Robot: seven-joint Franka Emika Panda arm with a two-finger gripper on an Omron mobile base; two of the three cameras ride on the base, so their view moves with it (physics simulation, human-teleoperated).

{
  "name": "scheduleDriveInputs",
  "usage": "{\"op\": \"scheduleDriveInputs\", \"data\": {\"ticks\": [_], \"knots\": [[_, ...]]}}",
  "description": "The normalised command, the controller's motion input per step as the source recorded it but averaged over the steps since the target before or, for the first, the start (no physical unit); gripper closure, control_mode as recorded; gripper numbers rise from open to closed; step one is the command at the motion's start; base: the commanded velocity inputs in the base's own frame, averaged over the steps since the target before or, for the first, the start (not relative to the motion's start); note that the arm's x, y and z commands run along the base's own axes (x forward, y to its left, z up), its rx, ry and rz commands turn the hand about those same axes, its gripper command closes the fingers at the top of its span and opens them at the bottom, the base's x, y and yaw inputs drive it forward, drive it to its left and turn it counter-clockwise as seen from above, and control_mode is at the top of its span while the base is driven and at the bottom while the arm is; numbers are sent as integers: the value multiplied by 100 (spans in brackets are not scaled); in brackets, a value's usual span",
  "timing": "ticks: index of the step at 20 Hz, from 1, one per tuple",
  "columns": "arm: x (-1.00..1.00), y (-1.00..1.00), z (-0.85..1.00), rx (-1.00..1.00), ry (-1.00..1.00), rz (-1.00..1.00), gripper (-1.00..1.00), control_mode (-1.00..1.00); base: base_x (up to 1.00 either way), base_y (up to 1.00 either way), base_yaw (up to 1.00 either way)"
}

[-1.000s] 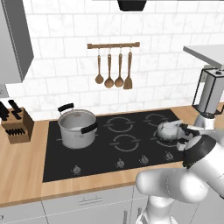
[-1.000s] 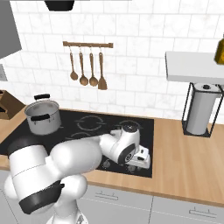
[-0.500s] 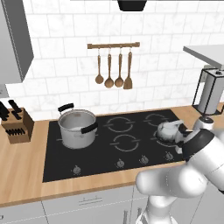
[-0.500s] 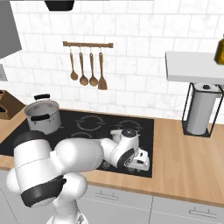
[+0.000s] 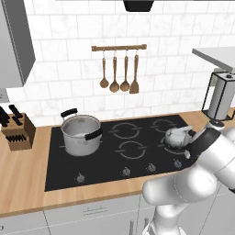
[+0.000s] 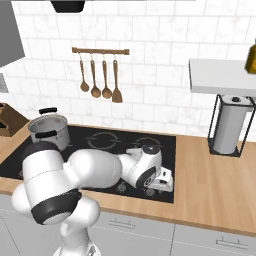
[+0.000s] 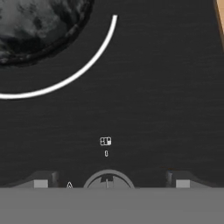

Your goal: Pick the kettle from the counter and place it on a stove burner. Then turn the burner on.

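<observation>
Kettle sits on black cooktop, beside counter.

The kettle sits on the cooktop's right burner, pot at the left.

Open glass around the front knob, kettle close above

The fingers straddle a knob with bare black cooktop ahead; the kettle sits inside its burner ring just beyond (upper left in the hand view), and the counter edges the far right.
</observation>
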Motion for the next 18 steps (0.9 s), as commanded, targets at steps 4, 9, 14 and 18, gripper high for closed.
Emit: {"op": "scheduleDriveInputs", "data": {"ticks": [4, 9, 14, 18], "knots": [[0, 0, 0, 0, 0, 0, 100, -100, 0, 0, 0], [0, 0, 0, 0, 0, 0, 100, -100, 0, 0, 0], [-4, 0, 0, 0, -3, 15, 100, -100, 0, 0, 0], [-12, 0, 5, 0, -12, 48, 100, -100, 0, 0, 0]]}}
